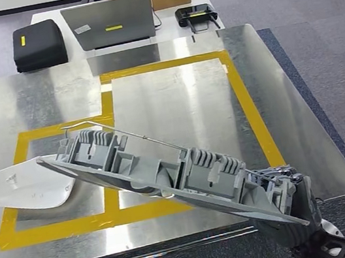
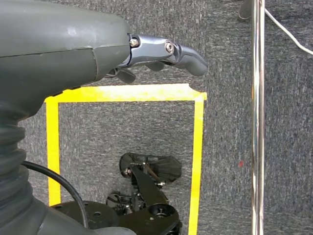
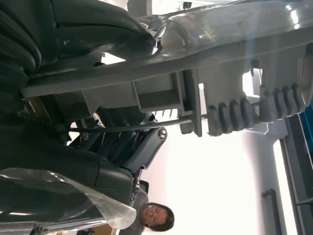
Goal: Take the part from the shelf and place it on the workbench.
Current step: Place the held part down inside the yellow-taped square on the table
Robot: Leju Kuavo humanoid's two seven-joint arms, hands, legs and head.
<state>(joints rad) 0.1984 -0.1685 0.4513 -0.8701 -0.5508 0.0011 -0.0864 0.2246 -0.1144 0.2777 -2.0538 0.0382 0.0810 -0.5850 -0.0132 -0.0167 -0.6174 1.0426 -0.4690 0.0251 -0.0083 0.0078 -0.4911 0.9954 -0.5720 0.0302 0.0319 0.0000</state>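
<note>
The right hand grips one end of the part, a long grey ribbed moulding with a thin wire rod along it; in the right wrist view its fingers wrap under the part's rim. Held by the end alone, the part juts out from the hand and slants across the near side of the table, probably so that its length lies over the yellow tape outline before being lowered. Its far tip sits above a white curved panel lying on the table; whether they touch I cannot tell. The left hand hangs over the carpet, holding nothing, fingers extended loosely. Behind the table stand a laptop and a black case.
</note>
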